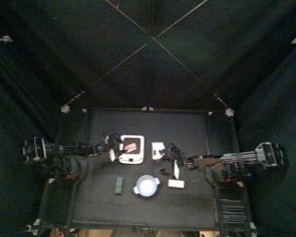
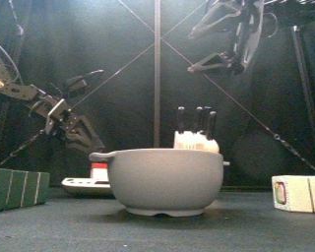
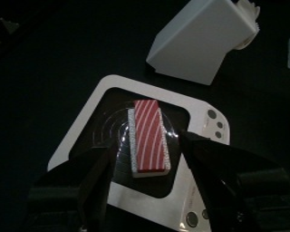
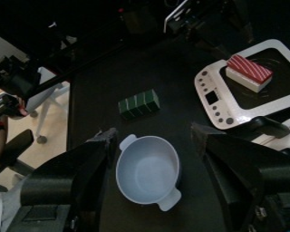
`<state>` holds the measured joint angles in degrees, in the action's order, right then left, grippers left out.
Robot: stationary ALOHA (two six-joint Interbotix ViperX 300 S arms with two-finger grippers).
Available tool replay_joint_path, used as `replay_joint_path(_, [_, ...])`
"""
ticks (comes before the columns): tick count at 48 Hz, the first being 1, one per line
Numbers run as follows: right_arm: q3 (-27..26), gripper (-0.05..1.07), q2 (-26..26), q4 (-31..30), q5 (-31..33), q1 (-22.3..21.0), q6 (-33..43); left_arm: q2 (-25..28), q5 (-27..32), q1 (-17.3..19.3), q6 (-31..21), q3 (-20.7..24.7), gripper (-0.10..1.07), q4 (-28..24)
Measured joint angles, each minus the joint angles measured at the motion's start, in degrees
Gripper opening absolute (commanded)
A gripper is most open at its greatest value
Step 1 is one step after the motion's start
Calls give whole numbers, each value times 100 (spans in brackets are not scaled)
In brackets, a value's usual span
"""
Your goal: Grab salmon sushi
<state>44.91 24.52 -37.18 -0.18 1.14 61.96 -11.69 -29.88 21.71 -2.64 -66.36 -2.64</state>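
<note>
The salmon sushi, red-striped on top and white beneath, lies on a white scale-like tray. It also shows in the top view and the right wrist view. My left gripper is open just above the sushi, one jaw on each side, with no visible contact. My right gripper is open and empty, held high above the grey bowl. In the top view the left gripper is at the tray's left edge and the right gripper is right of centre.
The grey bowl stands at the table's front middle. A dark green bar lies to its left, a white block to its right. A white box stands beside the tray.
</note>
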Motion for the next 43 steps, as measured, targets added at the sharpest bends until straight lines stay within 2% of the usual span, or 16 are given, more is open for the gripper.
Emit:
replay_joint_path(12, [18,96,-9,0,-9,-9,0,26,0,-9,-9,0,90,88])
replay_joint_path(37, [53,96,-9,-9,-97,-26,-18,545,9,0,9,211,90,290])
replay_joint_path(43, [53,96,-9,-9,-123,-35,-18,703,167,-9,0,308,90,290])
